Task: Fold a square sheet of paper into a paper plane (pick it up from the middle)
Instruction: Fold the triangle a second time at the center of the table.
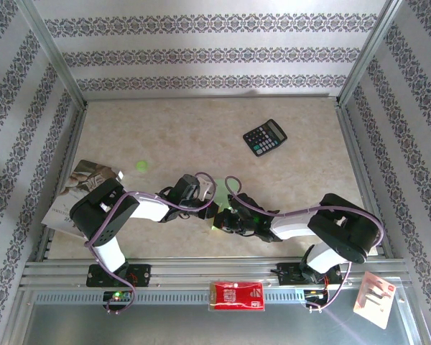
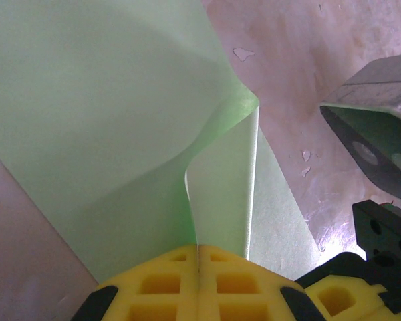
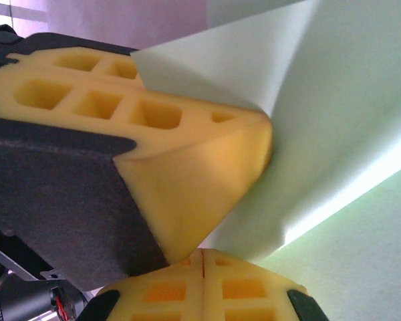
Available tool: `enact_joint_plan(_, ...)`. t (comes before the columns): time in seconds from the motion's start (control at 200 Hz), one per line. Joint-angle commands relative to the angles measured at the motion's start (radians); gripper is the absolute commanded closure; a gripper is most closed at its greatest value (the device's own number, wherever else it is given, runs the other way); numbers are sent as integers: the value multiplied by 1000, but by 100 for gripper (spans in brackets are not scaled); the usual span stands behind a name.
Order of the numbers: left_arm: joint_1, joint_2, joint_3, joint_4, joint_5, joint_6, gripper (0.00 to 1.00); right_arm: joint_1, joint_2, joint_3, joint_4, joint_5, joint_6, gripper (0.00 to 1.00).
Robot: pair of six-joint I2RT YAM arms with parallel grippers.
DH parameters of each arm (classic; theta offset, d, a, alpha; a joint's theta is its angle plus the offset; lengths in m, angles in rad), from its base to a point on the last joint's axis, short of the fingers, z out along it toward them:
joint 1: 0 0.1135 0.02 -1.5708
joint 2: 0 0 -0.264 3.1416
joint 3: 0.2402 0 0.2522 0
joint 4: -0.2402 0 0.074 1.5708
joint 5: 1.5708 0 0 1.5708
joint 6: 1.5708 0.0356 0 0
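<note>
The left gripper (image 2: pixel 198 257), jaws fully closed, is pinching up a ridge of the square sheet of paper (image 2: pixel 100 114) at the near middle of the table (image 1: pixel 187 129), while the right gripper (image 3: pixel 202 259), also closed, is seemingly nipping the sheet just beside it, and with no crisp crease showing, I am judging nearly all the folding yet to come.

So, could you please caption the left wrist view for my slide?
Left gripper shut on a raised fold of the square sheet of paper.

square sheet of paper (image 2: pixel 107 120) cropped at top and left edges
</note>
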Motion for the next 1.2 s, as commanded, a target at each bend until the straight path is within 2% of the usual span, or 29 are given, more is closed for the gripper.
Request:
enact_joint_plan(0.0,10,53,-34,-85,-58,5,100,10,27,21,47,15,10,100)
enact_joint_plan(0.27,9,56,-33,-86,-61,7,100,10,60,16,8,24,22,100)
enact_joint_plan(0.565,9,60,-30,-95,-72,12,100,28,43,12,-131,27,57,100)
enact_joint_plan(1.194,10,58,-21,-115,-82,21,100,109,21,52,-118,7,105,100)
